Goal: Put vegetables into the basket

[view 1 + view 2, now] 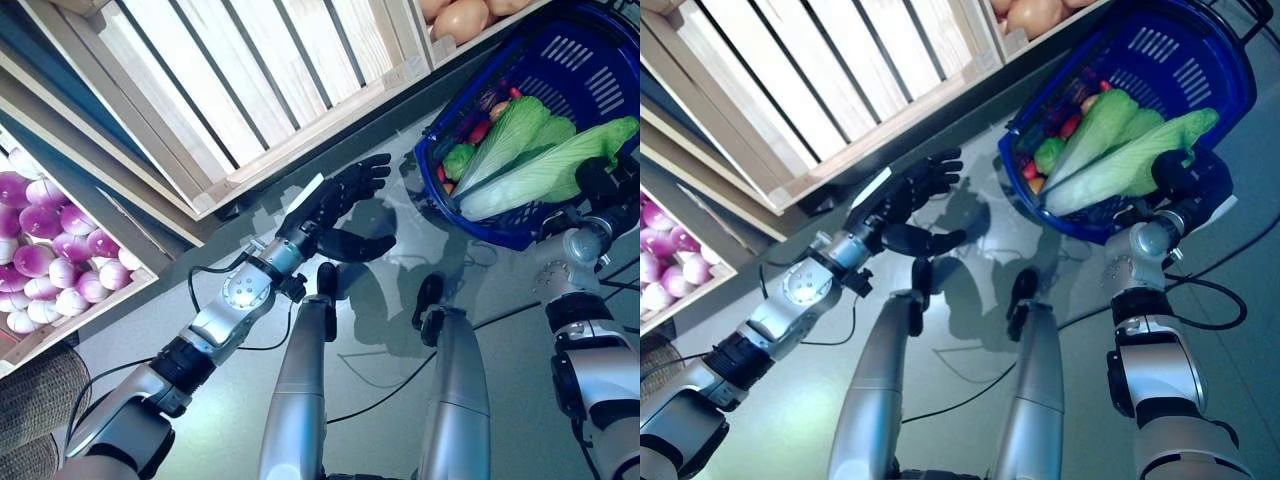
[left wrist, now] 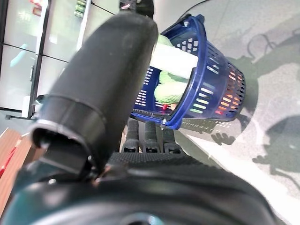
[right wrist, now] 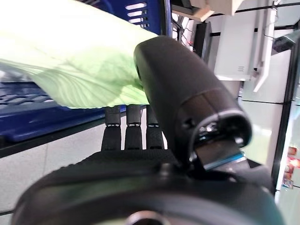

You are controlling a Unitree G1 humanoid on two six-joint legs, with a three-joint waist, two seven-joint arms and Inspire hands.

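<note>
**Cabbage at basket rim, right hand on its leafy end**

Long pale-green cabbage (image 1: 545,170) lies across the blue basket (image 1: 585,50), stalk end down among the other veg, leafy end sticking out over the near rim by the right hand (image 1: 610,185). A 2nd cabbage (image 1: 505,135) sits beside it, w/ small red and green veg (image 1: 458,160) underneath. Basket is on the floor just in front of an empty slatted wooden crate (image 1: 250,80).

Right hand: wrist view shows thumb over the leaf tip, fingers running under it, so it looks closed lightly on the leaf end. Can't tell how firm.

Left hand (image 1: 335,205) hangs over the floor between crate and basket, fingers spread and relaxed, holding nothing.

Handling, my read: cabbage is light for its bulk, leaves soft and floppy, tear or crease easily; the white rib and stalk are the stiff part. Holding by the leaf tip is weak, prob. fine only for letting go or a nudge. For any re-seat, take it round the mid rib w/ a wide wrap, not a pinch. Surface looks smooth, maybe slick. Overhanging end could tip it out; basket is light plastic and may slide if pushed.

Purple-white turnips (image 1: 45,255) fill a crate at the left, well apart; brownish round produce (image 1: 460,15) in a crate behind the basket.
</note>
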